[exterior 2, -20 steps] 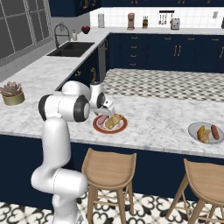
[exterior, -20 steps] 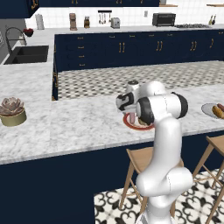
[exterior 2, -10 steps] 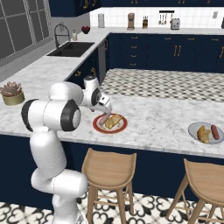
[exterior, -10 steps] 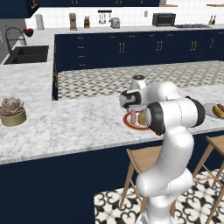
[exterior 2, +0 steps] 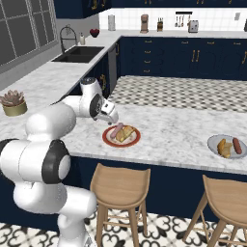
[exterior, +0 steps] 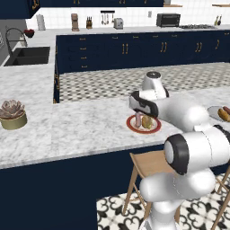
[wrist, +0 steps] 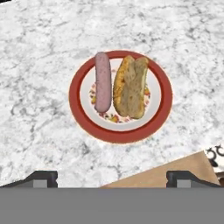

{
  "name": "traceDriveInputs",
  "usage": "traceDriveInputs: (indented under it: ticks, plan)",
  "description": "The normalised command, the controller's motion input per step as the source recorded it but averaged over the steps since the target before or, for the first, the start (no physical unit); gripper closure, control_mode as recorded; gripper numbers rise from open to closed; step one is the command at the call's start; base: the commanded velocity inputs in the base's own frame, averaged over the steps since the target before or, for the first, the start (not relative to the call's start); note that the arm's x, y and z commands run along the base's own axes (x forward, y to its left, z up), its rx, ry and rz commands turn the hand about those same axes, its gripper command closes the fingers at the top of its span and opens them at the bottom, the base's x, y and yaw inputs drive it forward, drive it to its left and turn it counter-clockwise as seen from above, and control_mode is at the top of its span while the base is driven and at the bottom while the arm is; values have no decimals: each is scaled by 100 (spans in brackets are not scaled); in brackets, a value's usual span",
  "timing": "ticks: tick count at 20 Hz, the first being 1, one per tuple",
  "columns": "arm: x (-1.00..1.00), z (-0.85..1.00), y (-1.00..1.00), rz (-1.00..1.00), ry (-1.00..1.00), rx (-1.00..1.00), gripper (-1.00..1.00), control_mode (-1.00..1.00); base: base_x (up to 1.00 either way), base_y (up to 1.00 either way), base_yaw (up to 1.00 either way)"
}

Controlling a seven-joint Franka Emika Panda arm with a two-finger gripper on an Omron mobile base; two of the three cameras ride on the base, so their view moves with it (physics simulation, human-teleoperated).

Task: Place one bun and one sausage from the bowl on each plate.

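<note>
You see the red-rimmed plate (wrist: pixel 120 97) on the marble counter (wrist: pixel 43 39), holding one pink sausage (wrist: pixel 102 81) and one bun (wrist: pixel 130 86) side by side, with a narrow gap between them. The gripper (wrist: pixel 112 179) hangs above the plate's near edge with its fingertips (wrist: pixel 41 178) set wide apart and nothing between them (they show at the bottom corners of the hand view). From the right base view, a grey plate (exterior 2: pixel 227 146) sits well apart along the counter, carrying its own bun and sausage. A wooden stool (exterior 2: pixel 119 180) stands below.
</note>
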Motion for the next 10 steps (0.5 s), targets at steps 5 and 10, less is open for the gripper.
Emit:
traceDriveInputs:
  ticks: [5,10]
  plan:
    - [-96,31,0,0,-8,0,-100,-100,0,0,0]
    - [-52,45,-4,7,-3,0,-100,-100,0,0,0]
